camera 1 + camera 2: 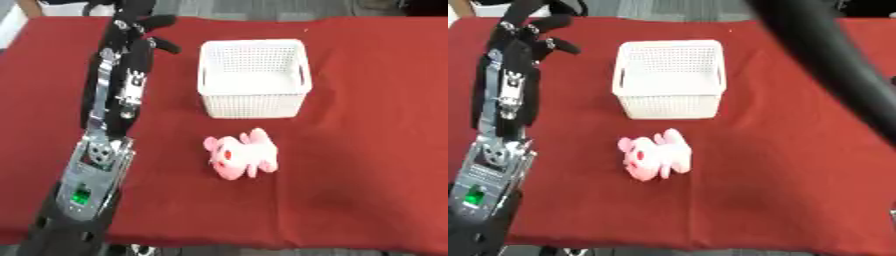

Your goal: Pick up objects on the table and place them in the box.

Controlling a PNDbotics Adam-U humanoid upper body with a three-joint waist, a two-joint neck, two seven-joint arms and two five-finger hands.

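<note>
Left of the basket [254,79], the left hand [136,31] hovers with fingers relaxed, holding nothing. Near the basket's front wall lies the pink toy [241,155], on the red cloth [367,150].

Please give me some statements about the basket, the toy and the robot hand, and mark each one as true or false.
1. The white basket holds nothing. True.
2. The pink plush toy lies inside the basket. False: it lies on the red tablecloth, in front of the basket.
3. The left robot hand holds the toy. False: it is open, at the far left, holding nothing.
4. The toy and the basket are apart. True.
</note>
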